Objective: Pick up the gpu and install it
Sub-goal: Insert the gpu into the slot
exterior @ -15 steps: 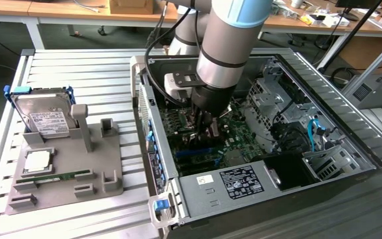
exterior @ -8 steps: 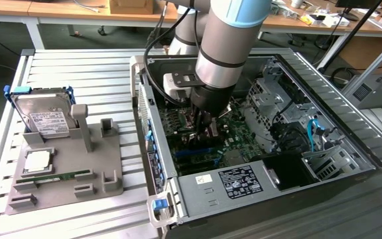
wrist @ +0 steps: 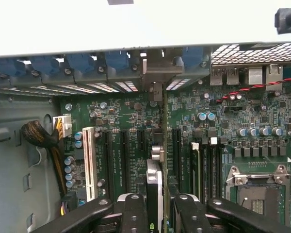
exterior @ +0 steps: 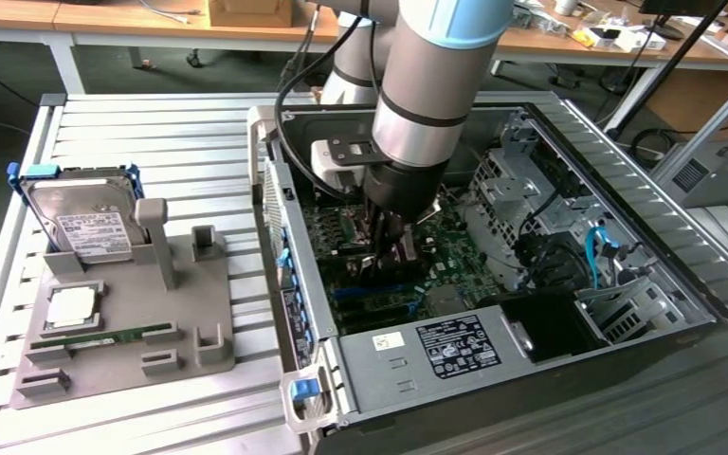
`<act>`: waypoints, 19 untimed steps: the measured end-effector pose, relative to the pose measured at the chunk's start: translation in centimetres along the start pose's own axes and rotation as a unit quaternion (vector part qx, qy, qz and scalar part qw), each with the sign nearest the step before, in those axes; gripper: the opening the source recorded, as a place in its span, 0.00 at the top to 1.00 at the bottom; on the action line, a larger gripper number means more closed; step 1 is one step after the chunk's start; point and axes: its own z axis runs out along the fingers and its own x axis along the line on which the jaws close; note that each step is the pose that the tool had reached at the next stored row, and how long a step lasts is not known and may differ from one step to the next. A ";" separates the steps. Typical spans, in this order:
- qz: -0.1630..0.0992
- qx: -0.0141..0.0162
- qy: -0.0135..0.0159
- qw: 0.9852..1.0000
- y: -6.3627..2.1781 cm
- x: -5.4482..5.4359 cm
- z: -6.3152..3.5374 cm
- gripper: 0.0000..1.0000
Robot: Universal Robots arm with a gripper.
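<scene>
The gpu [wrist: 155, 187] stands edge-on between the gripper [wrist: 157, 213] fingers, pinched from both sides, its silver bracket end reaching toward the blue slot latches [wrist: 111, 60] at the case wall; most of its board is hidden behind the fingers. The wrist view gives the motherboard [wrist: 223, 126] slots and the white slot [wrist: 89, 162] beside the card. In the exterior view the arm [exterior: 434, 85] reaches straight down into the open computer case [exterior: 667, 190], covering the card, with the hard drive [exterior: 86, 223] on the grey tray [exterior: 136, 365] well apart at that view's left.
</scene>
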 end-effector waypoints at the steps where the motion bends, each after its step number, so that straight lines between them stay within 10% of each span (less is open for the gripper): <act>1: 0.000 0.000 0.000 1.000 0.00 0.0 0.00 0.73; 12: 0.000 0.000 0.000 1.000 0.01 0.0 0.26 0.73; 19: 0.000 0.000 -0.006 1.000 0.04 0.0 0.27 0.73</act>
